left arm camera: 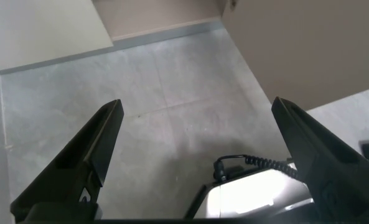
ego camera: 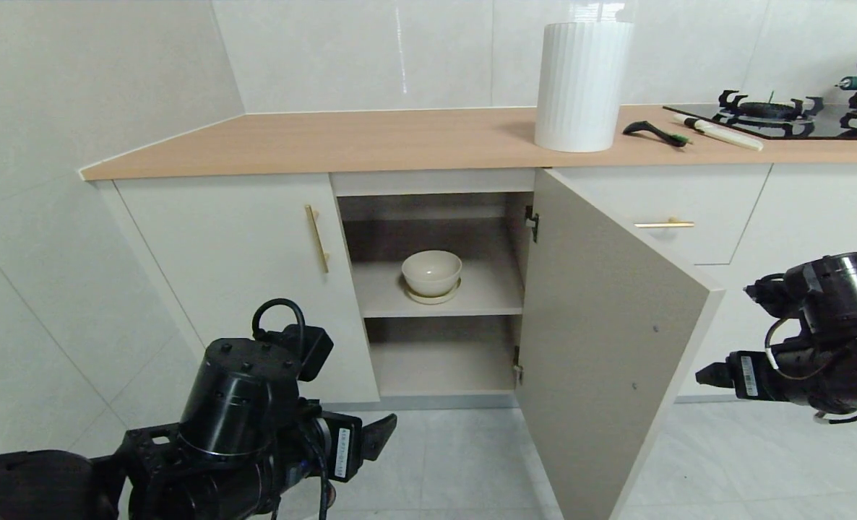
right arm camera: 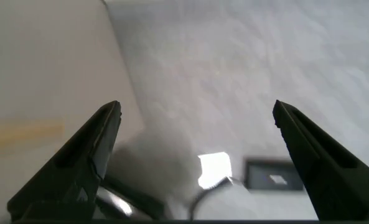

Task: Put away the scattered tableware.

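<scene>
A cream bowl (ego camera: 431, 272) sits on a matching plate (ego camera: 432, 294) on the upper shelf (ego camera: 486, 292) of the open cupboard. My left gripper (left arm camera: 196, 118) is low at the front left, open over the tiled floor with nothing between its fingers. My right gripper (right arm camera: 196, 118) is at the right, beyond the cupboard door (ego camera: 602, 339), also open and empty, facing the floor beside a cabinet front. In the head view one left fingertip (ego camera: 378, 432) and one right fingertip (ego camera: 710, 375) show.
The cupboard door swings out toward me between the two arms. The lower shelf (ego camera: 439, 365) is bare. On the wooden counter (ego camera: 371, 141) stand a tall white ribbed container (ego camera: 582, 85), a black utensil (ego camera: 656, 132), a knife (ego camera: 721, 133) and a gas hob (ego camera: 790, 115).
</scene>
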Controlling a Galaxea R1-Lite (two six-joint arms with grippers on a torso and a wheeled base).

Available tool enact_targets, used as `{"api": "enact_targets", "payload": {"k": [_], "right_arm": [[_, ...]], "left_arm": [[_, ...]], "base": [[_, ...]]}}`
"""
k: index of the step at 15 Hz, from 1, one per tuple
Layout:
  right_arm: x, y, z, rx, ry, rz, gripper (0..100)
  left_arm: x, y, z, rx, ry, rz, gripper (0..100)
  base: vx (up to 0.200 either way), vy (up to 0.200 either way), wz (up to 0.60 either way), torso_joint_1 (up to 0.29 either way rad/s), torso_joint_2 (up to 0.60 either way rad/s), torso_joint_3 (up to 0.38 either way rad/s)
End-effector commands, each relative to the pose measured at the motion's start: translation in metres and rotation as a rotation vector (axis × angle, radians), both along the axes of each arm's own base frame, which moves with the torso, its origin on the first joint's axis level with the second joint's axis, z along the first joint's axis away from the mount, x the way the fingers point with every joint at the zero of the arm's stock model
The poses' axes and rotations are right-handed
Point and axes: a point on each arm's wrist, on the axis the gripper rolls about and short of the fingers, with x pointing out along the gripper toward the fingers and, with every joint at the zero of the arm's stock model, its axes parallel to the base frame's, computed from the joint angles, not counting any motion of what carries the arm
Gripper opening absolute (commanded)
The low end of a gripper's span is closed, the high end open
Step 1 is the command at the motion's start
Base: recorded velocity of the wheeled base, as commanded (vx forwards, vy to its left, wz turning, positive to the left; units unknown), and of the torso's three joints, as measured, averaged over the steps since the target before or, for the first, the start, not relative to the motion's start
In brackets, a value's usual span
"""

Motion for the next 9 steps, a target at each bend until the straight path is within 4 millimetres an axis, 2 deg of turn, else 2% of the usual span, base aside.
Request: {"api": "enact_targets", "payload": {"k": [1,4,9], "right_arm": [[0.013,0.005,-0.024,0.032,0.023,0.007,100],[0.026,0.011,-0.035,0.06,-0.02,0.0,100],[0.023,0.032,-0.031,0.157,-0.052,0.066,100]], "left_arm": [[0.0,0.001,0.003,-0.009,-0.012,0.004,100],[0.0,0.001,0.004,-0.016,-0.022,0.004,100],[0.001,0.001,0.007,-0.019,-0.032,0.002,100]], "base": [[0.0,0.0,0.0,0.0,0.0,0.0],[0.0,0.0,0.0,0.0,0.0,0.0],[0.0,0.0,0.0,0.0,0.0,0.0]]}}
